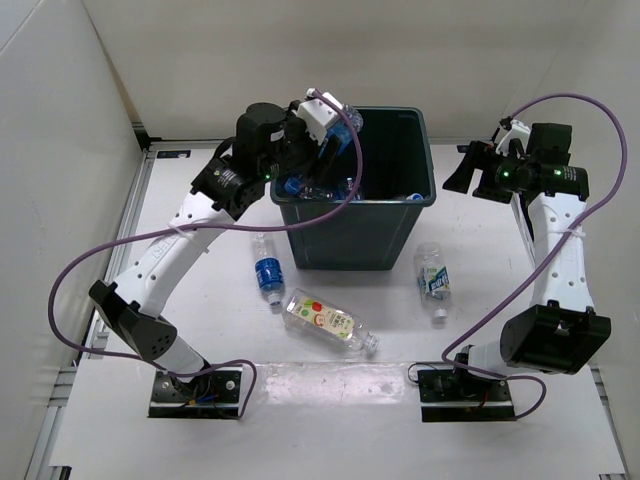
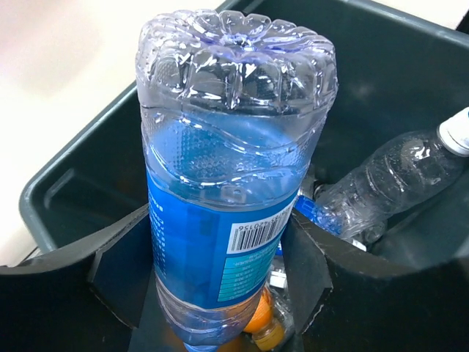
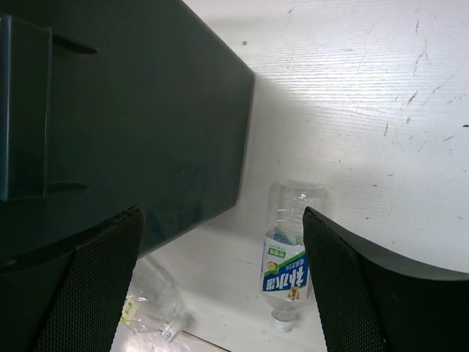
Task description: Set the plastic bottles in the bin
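Releasing barcoded blue-label bottle (image 2: 227, 198) over bin (image 2: 66, 191) with left gripper (image 2: 216, 253), right gripper (image 3: 220, 220) spread empty

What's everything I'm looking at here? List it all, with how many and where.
Bin: one, dark teal-grey, mid-table.
Raised bottle: one, clear, blue label, over the bin.
Bottles in bin: at least one, clear; others uncountable.
Blue-label bottle: one, on table, near-left of bin.
Fruit-label bottle: one, on table, before bin.
White-label bottle: one, on table, near-right of bin.
Table: one, white.
Cables: two, purple, one per arm.
Arms: two, black-and-white; left fingers release the raised bottle, right fingers open, empty.
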You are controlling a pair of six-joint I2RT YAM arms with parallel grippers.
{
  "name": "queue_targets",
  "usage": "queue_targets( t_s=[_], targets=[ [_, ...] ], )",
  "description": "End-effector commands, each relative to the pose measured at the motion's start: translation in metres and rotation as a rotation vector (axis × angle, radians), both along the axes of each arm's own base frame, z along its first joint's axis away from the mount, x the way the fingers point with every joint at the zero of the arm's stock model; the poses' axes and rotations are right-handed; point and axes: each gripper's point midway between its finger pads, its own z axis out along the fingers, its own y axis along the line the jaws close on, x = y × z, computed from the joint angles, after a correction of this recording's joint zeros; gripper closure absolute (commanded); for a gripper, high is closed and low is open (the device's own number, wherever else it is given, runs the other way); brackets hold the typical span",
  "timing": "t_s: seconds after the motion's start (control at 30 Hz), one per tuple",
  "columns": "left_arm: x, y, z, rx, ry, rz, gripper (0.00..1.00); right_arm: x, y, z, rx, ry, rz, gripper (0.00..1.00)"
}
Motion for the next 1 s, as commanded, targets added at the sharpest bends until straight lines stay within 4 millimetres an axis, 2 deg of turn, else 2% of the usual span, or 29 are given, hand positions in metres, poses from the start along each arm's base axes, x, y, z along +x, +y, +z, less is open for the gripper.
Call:
queue_targets(
  t_s=[0.0, 0.27, 0.4, 0.43, 0.47, 0.5, 0.53, 0.57, 0.6, 0.67, 0.73, 0.77, 0.83, 0.87, 0.9, 0.93, 0.97],
  targets=[
    [-0.011, 0.013, 0.024, -0.016, -0.06, 0.015, 0.25, -0.002, 0.004, 0.012, -0.007, -0.055, 0.026, 0.1],
    [-0.011, 0.013, 0.022, -0.013, -0.057, 0.018, 0.24, -0.003, 0.003, 0.01, -0.014, -0.055, 0.031, 0.1],
    [-0.007, 0.02, 0.022, -0.007, -0.063, 0.057, 0.24, -0.002, 0.002, 0.01, -0.019, -0.057, 0.029, 0.1],
    [-0.004, 0.026, 0.027, -0.011, -0.083, 0.086, 0.22, -0.002, 0.002, 0.01, -0.018, -0.057, 0.028, 0.1],
    [-0.001, 0.042, 0.038, -0.032, -0.099, 0.162, 0.2, -0.002, 0.002, 0.009, -0.017, -0.055, 0.03, 0.1],
    [0.005, 0.047, 0.046, -0.066, -0.13, 0.197, 0.16, -0.002, 0.001, 0.01, -0.018, -0.059, 0.029, 0.1],
    [0.012, 0.063, 0.054, -0.087, -0.151, 0.264, 0.0, -0.003, 0.0, 0.009, -0.018, -0.054, 0.027, 0.1],
    [0.006, 0.079, 0.075, -0.134, -0.196, 0.298, 0.0, -0.003, 0.0, 0.009, -0.018, -0.054, 0.025, 0.1],
    [0.006, 0.083, 0.078, -0.139, -0.213, 0.304, 0.0, -0.003, 0.0, 0.007, -0.017, -0.049, 0.025, 0.1],
    [0.008, 0.106, 0.115, -0.201, -0.298, 0.351, 0.0, -0.003, 0.001, 0.005, -0.018, -0.045, 0.028, 0.1],
    [0.01, 0.117, 0.121, -0.22, -0.291, 0.361, 0.0, -0.003, 0.002, 0.005, -0.02, -0.045, 0.033, 0.1],
    [0.008, 0.125, 0.138, -0.249, -0.314, 0.362, 0.0, -0.003, 0.003, 0.005, -0.019, -0.046, 0.036, 0.1],
    [0.005, 0.132, 0.148, -0.278, -0.332, 0.364, 0.0, -0.001, 0.004, 0.004, -0.019, -0.043, 0.04, 0.1],
    [0.01, 0.14, 0.146, -0.283, -0.337, 0.39, 0.0, -0.002, 0.005, 0.005, -0.019, -0.047, 0.045, 0.1],
    [0.004, 0.148, 0.154, -0.331, -0.339, 0.409, 0.0, 0.0, 0.005, 0.005, -0.023, -0.049, 0.045, 0.1],
    [0.008, 0.16, 0.155, -0.373, -0.353, 0.472, 0.0, -0.001, 0.005, 0.005, -0.025, -0.05, 0.045, 0.1],
    [0.016, 0.166, 0.136, -0.38, -0.316, 0.516, 0.0, -0.001, 0.003, 0.004, -0.032, -0.05, 0.044, 0.1]
  ],
)
